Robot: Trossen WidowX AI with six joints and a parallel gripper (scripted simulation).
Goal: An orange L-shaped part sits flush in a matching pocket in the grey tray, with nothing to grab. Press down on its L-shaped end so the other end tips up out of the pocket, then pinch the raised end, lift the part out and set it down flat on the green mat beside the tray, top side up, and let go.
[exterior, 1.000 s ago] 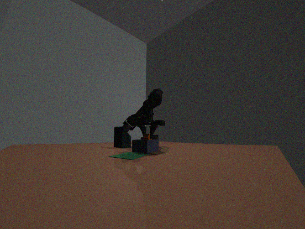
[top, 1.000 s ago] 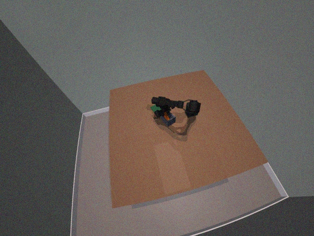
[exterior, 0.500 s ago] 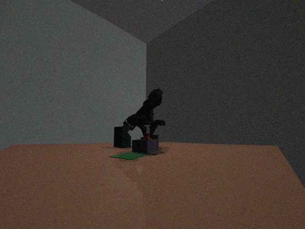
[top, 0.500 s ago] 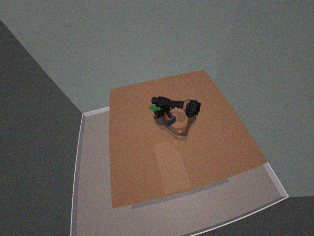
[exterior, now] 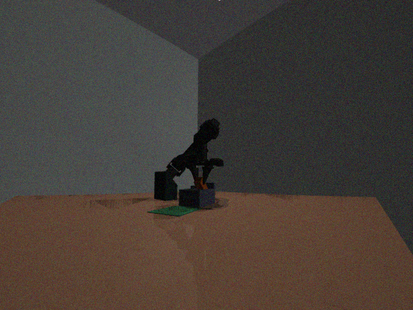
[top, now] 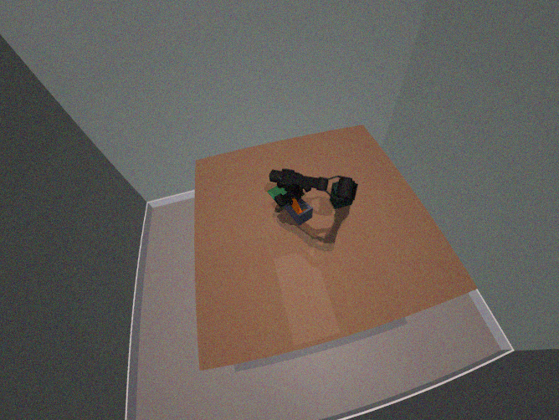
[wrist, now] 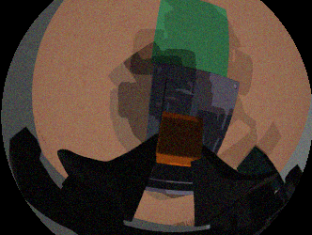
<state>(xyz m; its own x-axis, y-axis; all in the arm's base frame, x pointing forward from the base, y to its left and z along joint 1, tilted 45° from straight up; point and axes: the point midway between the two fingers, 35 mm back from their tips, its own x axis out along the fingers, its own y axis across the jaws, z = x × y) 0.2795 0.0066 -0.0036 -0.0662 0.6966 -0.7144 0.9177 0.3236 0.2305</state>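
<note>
The orange part (top: 296,206) (exterior: 202,185) (wrist: 179,136) stands tilted, with its raised end above the rim of the grey tray (top: 301,219) (exterior: 188,197) (wrist: 222,91). My gripper (exterior: 200,181) (wrist: 176,141) is shut on the raised end, one dark finger at each side in the wrist view. The part's lower end is at or inside the tray; whether it touches the pocket floor is hidden. The green mat (top: 274,192) (exterior: 172,210) (wrist: 202,33) lies flat beside the tray, with nothing on it, partly under the arm's shadow in the wrist view.
The arm's dark base (top: 344,192) (exterior: 164,186) stands on the brown table (top: 253,289) (exterior: 267,249) close to the tray. The arm reaches over the tray and mat in the top view. The tray's walls stand around the part's lower end.
</note>
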